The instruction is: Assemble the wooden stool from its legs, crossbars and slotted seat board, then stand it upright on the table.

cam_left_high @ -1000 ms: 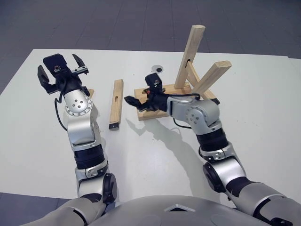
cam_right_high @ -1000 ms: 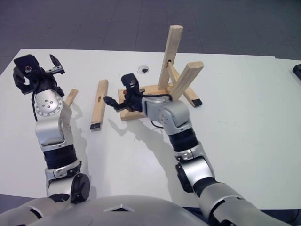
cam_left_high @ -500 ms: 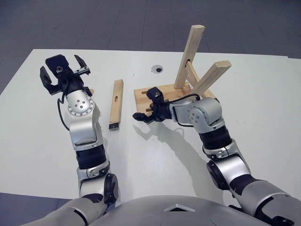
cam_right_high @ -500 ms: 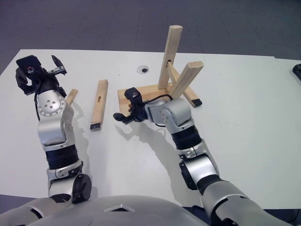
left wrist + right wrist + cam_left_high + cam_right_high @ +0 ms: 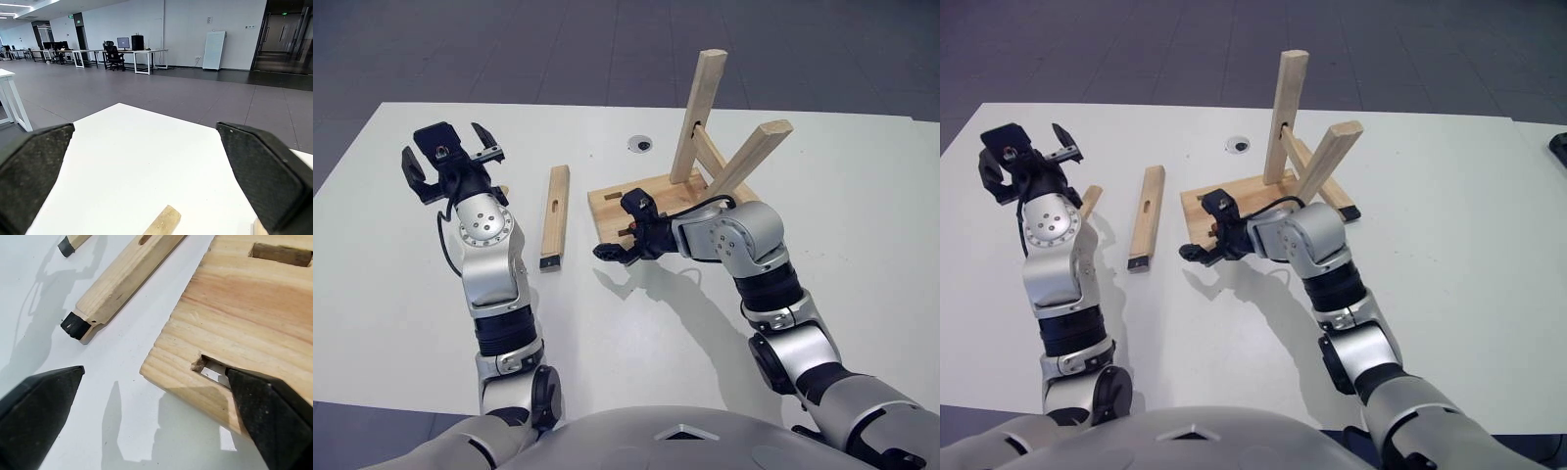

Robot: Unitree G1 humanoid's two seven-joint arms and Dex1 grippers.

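Two legs (image 5: 697, 116) stand in the seat board (image 5: 607, 201); with my right gripper (image 5: 615, 251) and left gripper (image 5: 450, 162) both wide and empty, I'd fetch the loose leg (image 5: 554, 213) next.

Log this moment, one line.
board: two legs in | right gripper: open, at board corner | left gripper: open, raised | loose leg: flat

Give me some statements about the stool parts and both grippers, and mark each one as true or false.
1. Two legs are stuck in the seat board, pointing up. True.
2. The left gripper holds a leg. False: it is open and empty.
3. A loose leg lies flat on the table between the arms. True.
4. The right gripper is shut on the seat board. False: it is open, its fingers on either side of the board's corner.
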